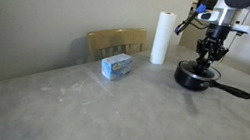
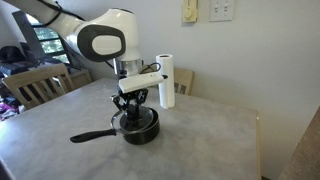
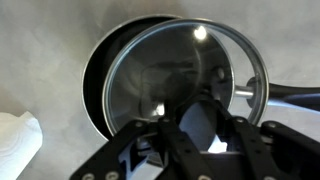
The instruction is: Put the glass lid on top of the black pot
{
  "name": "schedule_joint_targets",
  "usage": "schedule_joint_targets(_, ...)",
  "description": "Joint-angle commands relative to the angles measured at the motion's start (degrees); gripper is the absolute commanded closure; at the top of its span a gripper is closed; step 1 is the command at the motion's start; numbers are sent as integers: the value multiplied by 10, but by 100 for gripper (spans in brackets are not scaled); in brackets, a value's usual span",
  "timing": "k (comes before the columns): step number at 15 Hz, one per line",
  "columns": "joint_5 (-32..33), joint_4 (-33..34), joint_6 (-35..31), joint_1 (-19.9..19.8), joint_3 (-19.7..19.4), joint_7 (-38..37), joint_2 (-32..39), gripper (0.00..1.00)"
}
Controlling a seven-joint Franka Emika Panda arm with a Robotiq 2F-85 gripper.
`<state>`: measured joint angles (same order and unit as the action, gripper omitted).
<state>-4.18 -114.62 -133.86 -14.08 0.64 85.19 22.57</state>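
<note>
The black pot (image 1: 194, 78) stands on the grey table, its long handle (image 1: 235, 92) lying flat; it also shows in an exterior view (image 2: 139, 128). In the wrist view the glass lid (image 3: 185, 60), clear with a metal rim, hangs just above the pot (image 3: 93, 72), shifted a little toward the pot's handle (image 3: 298, 95). My gripper (image 3: 200, 135) is shut on the lid at its centre, and the fingers hide the knob. In both exterior views the gripper (image 1: 205, 61) (image 2: 133, 106) points straight down over the pot.
A white paper towel roll (image 1: 160, 37) (image 2: 166, 80) stands upright just behind the pot. A blue box (image 1: 116, 67) lies further along the table. Wooden chairs (image 1: 115, 42) (image 2: 40, 88) stand at the table's edges. A white object (image 3: 15, 145) shows beside the pot.
</note>
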Motion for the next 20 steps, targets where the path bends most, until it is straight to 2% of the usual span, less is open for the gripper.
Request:
schedule_joint_targets(1, -2, -12, -12, -2, -3, 16, -19, 85)
schedule_joint_targets(13, 2, 30, -11, -2, -7, 9, 9, 85)
schedule_joint_targets(20, 4, 31, -9, -4, -15, 5, 17, 85)
